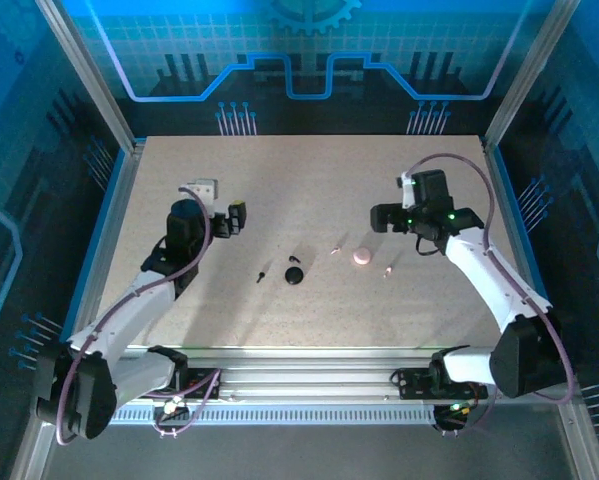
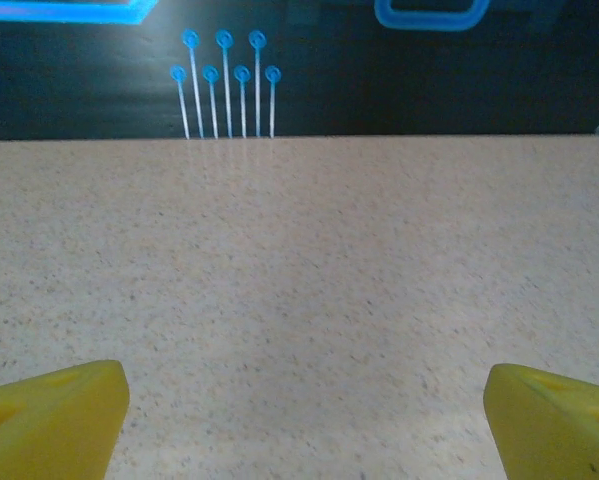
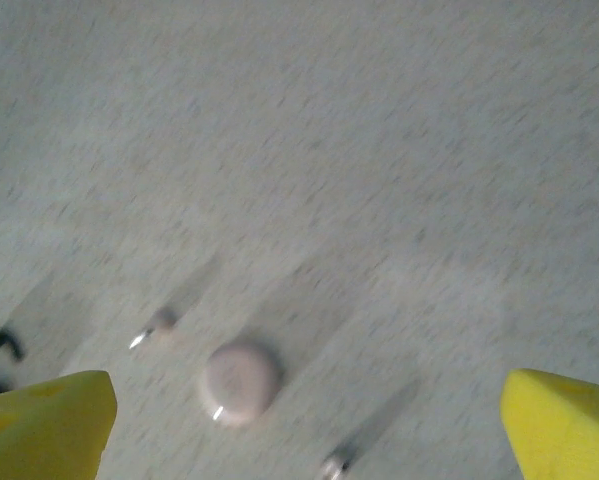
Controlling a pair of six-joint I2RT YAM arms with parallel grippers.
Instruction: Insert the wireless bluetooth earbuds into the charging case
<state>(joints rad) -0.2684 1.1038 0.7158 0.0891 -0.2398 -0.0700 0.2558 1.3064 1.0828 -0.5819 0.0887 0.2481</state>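
Pink charging case [image 1: 362, 257] lies just near-left of right hand [image 1: 381, 218], fingers apart; left hand [image 1: 235, 218] farther off, also apart.

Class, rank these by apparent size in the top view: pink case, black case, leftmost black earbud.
Largest, too alike to rank: black case, pink case.
Smallest: leftmost black earbud.
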